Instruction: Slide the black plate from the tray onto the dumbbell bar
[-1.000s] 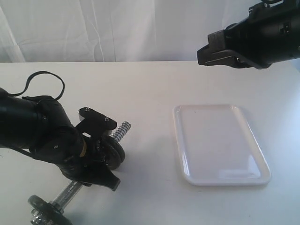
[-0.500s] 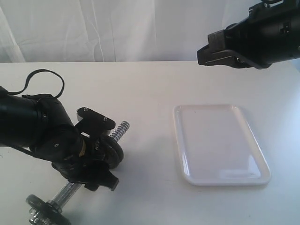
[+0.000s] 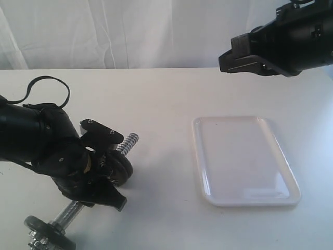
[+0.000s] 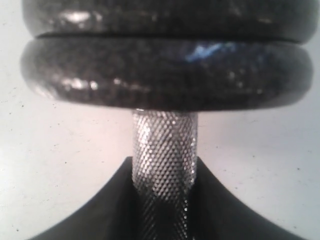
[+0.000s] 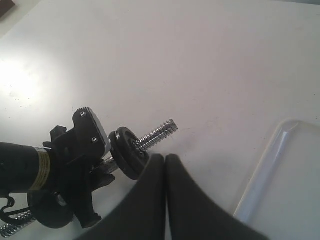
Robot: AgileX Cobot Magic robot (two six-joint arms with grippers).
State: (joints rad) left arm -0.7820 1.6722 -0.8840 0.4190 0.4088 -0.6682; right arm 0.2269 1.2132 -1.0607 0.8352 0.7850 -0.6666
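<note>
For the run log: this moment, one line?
left gripper: on dumbbell bar | black plate: on bar | right gripper: shut, raised

You've got the L gripper (image 3: 104, 165) round the dumbbell bar (image 3: 127, 142), w/ the black plate (image 3: 124, 168) on the bar just beside it. The tray (image 3: 244, 161) sits well apart, on the rt.

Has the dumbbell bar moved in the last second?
Yes. The dumbbell bar has slid a little to the left in the exterior view, farther from the tray, which has not moved.
</note>
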